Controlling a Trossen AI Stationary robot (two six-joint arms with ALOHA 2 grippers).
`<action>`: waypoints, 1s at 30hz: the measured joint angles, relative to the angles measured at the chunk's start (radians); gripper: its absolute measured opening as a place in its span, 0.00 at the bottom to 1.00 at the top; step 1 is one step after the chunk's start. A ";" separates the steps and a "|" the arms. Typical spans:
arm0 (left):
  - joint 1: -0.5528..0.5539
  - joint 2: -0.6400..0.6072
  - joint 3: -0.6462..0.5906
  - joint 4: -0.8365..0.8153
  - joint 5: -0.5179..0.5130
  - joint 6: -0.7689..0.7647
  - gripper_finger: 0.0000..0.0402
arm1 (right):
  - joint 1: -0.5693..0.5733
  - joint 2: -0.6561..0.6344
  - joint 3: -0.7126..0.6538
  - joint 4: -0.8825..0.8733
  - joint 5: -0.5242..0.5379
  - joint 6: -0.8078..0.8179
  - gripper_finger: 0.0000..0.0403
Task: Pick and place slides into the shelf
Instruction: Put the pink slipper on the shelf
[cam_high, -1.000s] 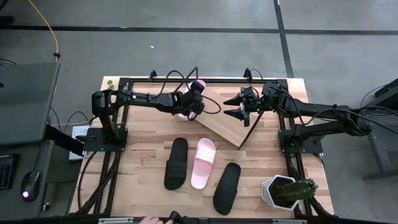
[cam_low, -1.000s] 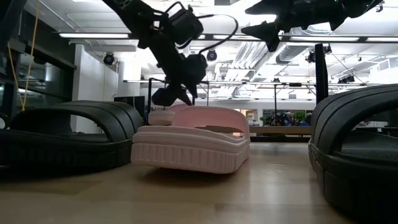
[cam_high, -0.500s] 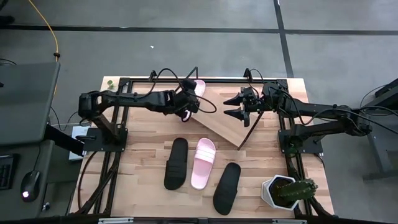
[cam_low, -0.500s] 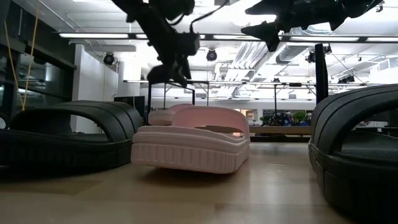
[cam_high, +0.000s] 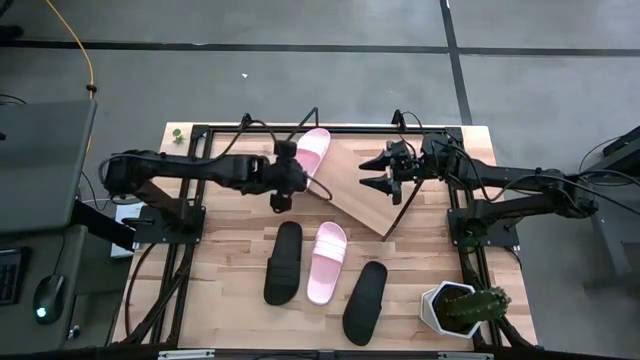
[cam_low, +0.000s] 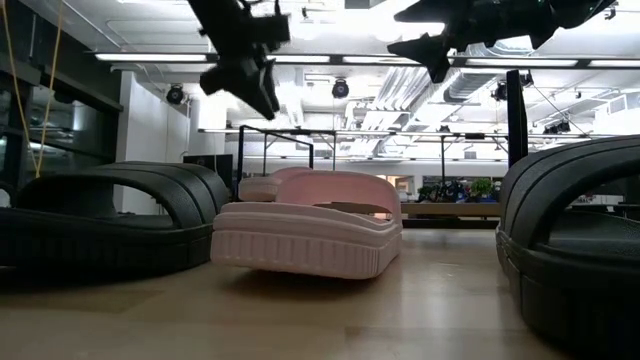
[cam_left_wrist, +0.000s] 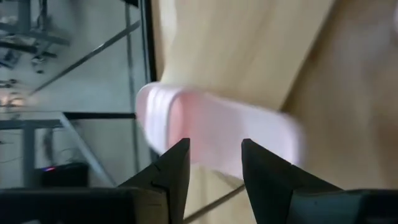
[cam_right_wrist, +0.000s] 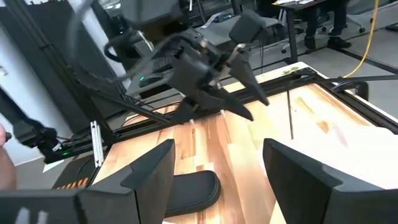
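Note:
A pale pink slide (cam_high: 313, 150) lies sole-down on the left end of the tilted wooden shelf (cam_high: 355, 192); the left wrist view shows it (cam_left_wrist: 217, 140) beyond my fingers. My left gripper (cam_high: 297, 182) hovers open just left of it, above the table, holding nothing; it hangs high in the low view (cam_low: 245, 80). My right gripper (cam_high: 375, 172) waits open above the shelf's right part. Two black slides (cam_high: 283, 262) (cam_high: 365, 302) and a second pink slide (cam_high: 326, 262) lie flat on the tabletop nearer the front edge.
A white pot with a cactus (cam_high: 460, 308) stands at the near right corner. Black frame rails (cam_high: 190, 190) run along the table's left, right and far sides. Bare tabletop lies between the shelf and the three slides.
My left gripper has drawn back from the pink slide on the shelf, moving up and toward the table's left edge while its wrist rolled. The slide stays lying on the shelf's left end, now uncovered. My right gripper has kept still.

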 joint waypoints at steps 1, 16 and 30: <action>-0.017 -0.008 0.000 -0.006 0.005 -0.025 0.32 | 0.008 0.000 0.000 0.001 0.000 -0.002 0.58; -0.270 -0.060 0.000 -0.020 0.034 -0.264 0.32 | 0.133 0.000 0.000 0.015 0.086 -0.100 0.58; -0.411 -0.070 -0.074 -0.038 0.031 -0.503 0.32 | 0.315 0.000 0.000 0.020 0.356 -0.134 0.58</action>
